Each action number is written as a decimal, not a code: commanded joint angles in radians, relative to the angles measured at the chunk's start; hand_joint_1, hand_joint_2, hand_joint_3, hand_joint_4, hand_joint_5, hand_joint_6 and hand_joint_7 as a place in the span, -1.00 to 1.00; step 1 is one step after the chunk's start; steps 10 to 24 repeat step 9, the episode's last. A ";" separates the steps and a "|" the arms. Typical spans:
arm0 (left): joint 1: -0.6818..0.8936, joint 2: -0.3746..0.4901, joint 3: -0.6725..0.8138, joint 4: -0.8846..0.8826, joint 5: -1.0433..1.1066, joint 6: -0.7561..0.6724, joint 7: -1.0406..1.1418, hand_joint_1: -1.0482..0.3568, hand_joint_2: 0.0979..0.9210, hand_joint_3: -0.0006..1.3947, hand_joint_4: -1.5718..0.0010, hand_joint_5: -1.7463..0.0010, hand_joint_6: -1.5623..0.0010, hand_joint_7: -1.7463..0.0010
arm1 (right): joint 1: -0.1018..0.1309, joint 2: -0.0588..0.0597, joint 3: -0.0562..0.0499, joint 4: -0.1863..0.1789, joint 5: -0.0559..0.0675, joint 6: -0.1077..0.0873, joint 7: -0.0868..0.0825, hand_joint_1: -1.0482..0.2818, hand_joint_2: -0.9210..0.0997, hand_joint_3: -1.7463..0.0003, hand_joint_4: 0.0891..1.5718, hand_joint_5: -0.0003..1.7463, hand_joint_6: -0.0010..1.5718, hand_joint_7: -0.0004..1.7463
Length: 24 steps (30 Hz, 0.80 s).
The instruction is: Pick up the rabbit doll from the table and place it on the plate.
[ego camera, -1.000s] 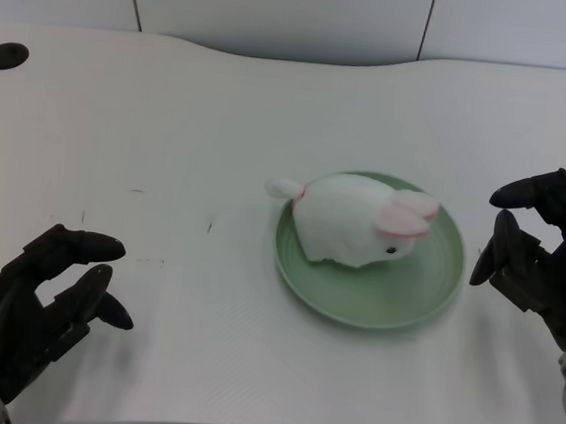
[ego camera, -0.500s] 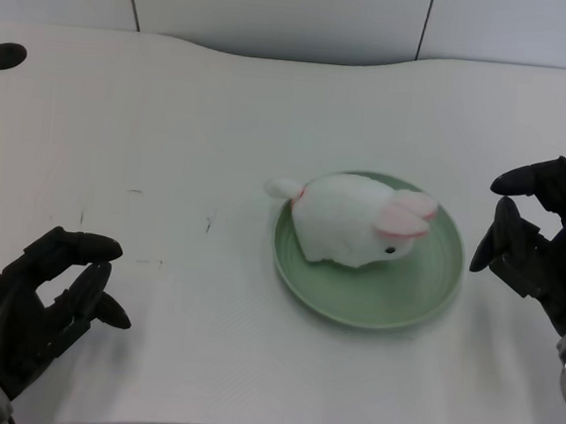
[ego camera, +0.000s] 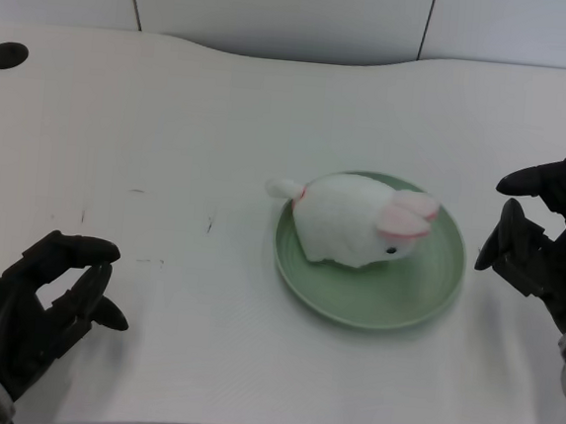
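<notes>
Task looks basically done — rabbit doll (ego camera: 356,221) sits on the green plate (ego camera: 364,301), body resting inside the rim, tail end poking over the plate's left edge toward the desk (ego camera: 221,127). Nothing left but clearing away, by my read. Left robot hand (ego camera: 32,309) is low at the near-left corner, well apart from plate, holding nothing — fingers loosely curved w/ a gap between them.

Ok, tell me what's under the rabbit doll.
The green plate lies under the rabbit doll; its tail pokes past the rim. The covered part of the plate cannot be seen.
</notes>
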 commanded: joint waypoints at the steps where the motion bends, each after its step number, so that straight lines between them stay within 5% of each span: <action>1: -0.005 0.011 0.006 0.005 0.008 -0.009 0.008 -0.22 1.00 -0.40 0.33 -1.00 0.57 -0.62 | -0.008 -0.016 -0.009 0.007 -0.002 0.001 -0.011 0.43 -0.61 -0.27 0.06 1.00 -0.37 1.00; 9: -0.009 0.004 0.013 0.009 -0.003 0.001 0.015 -0.23 1.00 -0.47 0.33 -1.00 0.55 -0.63 | -0.014 -0.015 -0.016 0.028 0.004 -0.020 0.001 0.42 -0.62 -0.27 0.07 1.00 -0.38 1.00; 24: -0.009 0.004 0.013 0.009 -0.003 0.001 0.015 -0.23 1.00 -0.47 0.33 -1.00 0.55 -0.63 | -0.014 -0.015 -0.016 0.028 0.004 -0.020 0.001 0.42 -0.62 -0.27 0.07 1.00 -0.38 1.00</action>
